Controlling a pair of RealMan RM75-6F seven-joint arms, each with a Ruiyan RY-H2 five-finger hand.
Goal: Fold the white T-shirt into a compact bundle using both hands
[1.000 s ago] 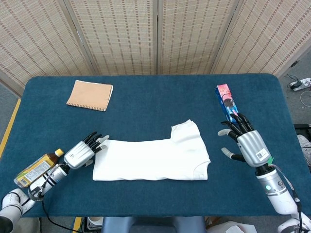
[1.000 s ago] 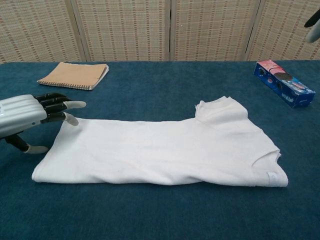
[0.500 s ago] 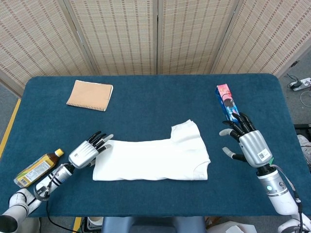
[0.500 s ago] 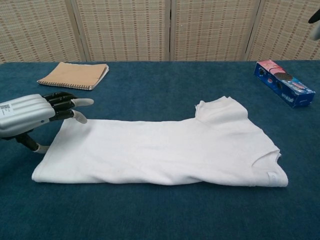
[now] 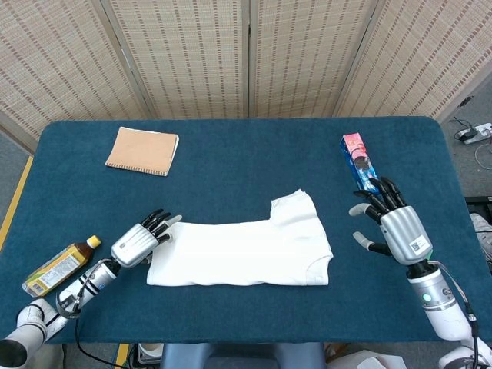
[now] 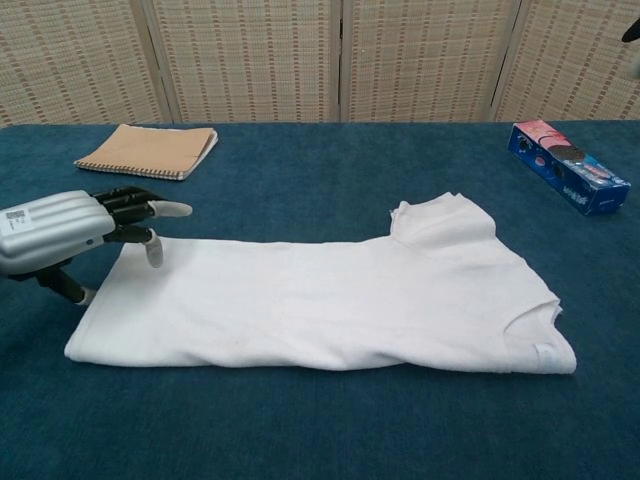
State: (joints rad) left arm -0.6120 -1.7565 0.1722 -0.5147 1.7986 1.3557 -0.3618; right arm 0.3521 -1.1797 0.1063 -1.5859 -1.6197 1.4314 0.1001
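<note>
Step in hand: my left hand (image 6: 62,232) reaching for hem end of shirt (image 5: 242,252), already folded to long band mid-table. Fingers spread, grasping nothing, tips over shirt's left edge; contact unclear. Right hand (image 5: 395,227) released, empty, near collar end, apart. Next I judge: pinch hem, carry toward collar.

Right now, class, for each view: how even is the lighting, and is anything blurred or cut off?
Head view: even, soft light, sharp throughout; the white T-shirt shows only a thin shadow. Chest view: equally even, and the left hand is cropped at the frame edge; the right hand is almost entirely outside it.
</note>
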